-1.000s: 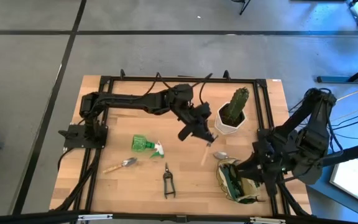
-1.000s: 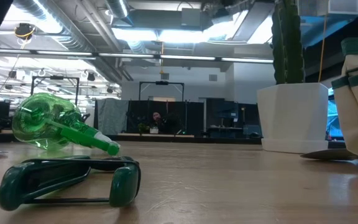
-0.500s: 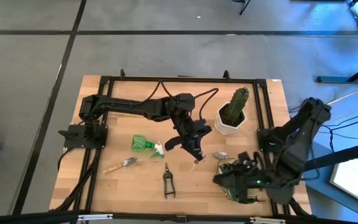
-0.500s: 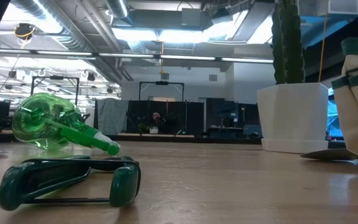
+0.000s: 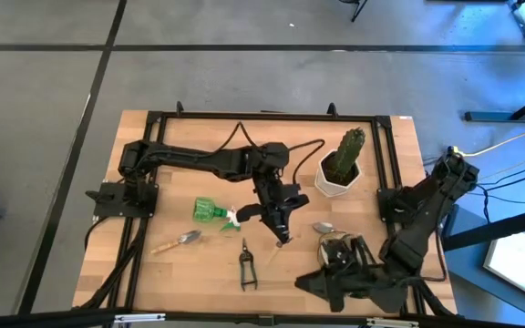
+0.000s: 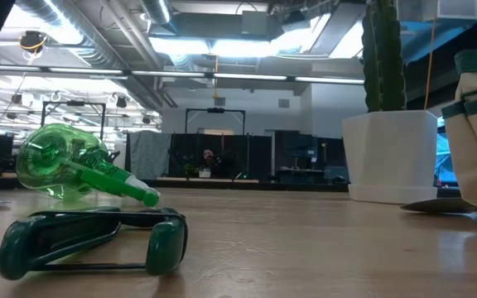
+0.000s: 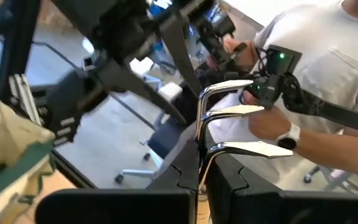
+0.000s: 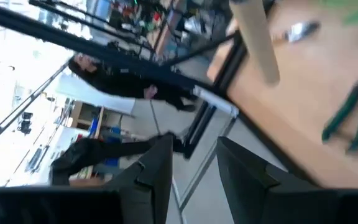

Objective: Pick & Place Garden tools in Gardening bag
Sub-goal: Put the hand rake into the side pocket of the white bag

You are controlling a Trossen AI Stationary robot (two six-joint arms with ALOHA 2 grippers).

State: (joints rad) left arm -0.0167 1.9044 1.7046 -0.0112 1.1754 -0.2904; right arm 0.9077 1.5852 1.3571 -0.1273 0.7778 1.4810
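Garden fork [image 7: 235,111]: clenched in left gripper [image 5: 279,223], shifted from 2 o'clock to centre; right gripper [image 8: 191,149], parted and empty, withdrawn from gardening bag [image 5: 334,244] toward 6 o'clock; drop pending.

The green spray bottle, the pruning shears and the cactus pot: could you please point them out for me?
green spray bottle [image 5: 210,210]: high view, on the bottle's round body.
pruning shears [image 5: 246,269]: high view, near the pivot.
cactus pot [image 5: 328,185]: high view, on the white rim.

Green spray bottle [image 5: 210,210] (translucent), white pot [image 5: 335,183], olive bag [image 5: 339,262].
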